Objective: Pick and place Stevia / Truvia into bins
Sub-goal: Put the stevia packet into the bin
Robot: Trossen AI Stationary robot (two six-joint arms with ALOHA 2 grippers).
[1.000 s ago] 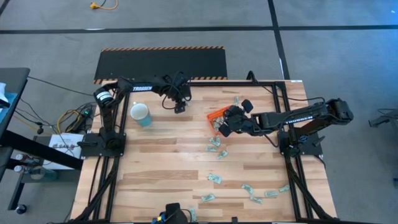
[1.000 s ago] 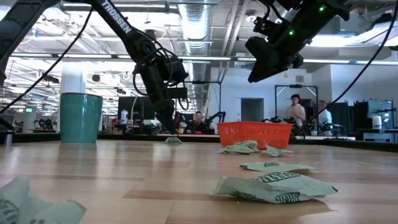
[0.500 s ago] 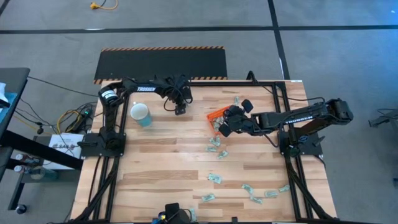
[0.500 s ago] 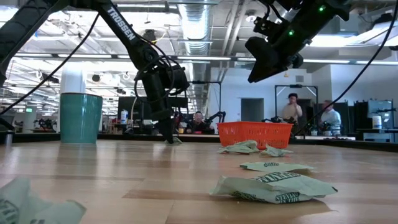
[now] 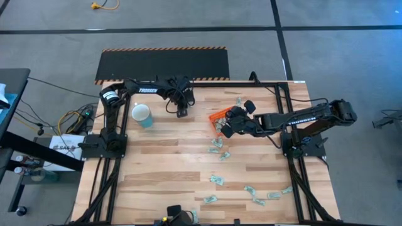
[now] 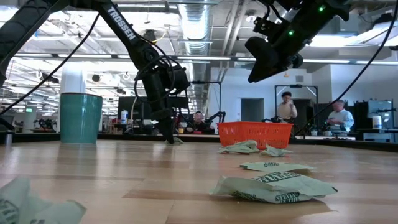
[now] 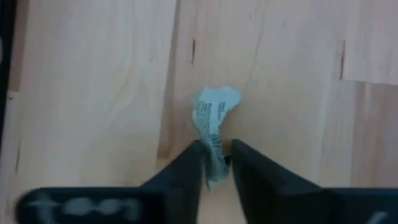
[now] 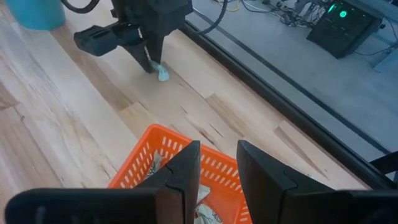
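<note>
Pale green Stevia packets lie scattered on the wooden table (image 5: 163, 163), several near the right arm (image 5: 217, 145) and toward the near edge (image 5: 217, 180). My left gripper (image 5: 181, 112) stands at the far side, fingertips down on the table, shut on one crumpled packet (image 7: 214, 118). The orange bin (image 5: 218, 115) sits right of it and holds a few packets (image 8: 155, 163). My right gripper (image 5: 224, 130) hangs above the bin's near side, open, with nothing between its fingers (image 8: 186, 165). My left gripper pinches the crumpled packet's near end (image 7: 214, 152) between its two fingertips (image 7: 193, 163). The fingers come steeply from above. The packet's other end (image 8: 163, 74) sticks out beyond the fingers and lies on the wood.
A light-blue cup (image 5: 142, 115) stands left of my left gripper. More packets lie near the front right corner (image 5: 257, 194). In the low view a packet (image 6: 273, 186) lies close to the camera. People stand in the room beyond the table (image 6: 286, 112).
My left gripper has sunk toward the table until its fingertips stand at the packet on the wood.
</note>
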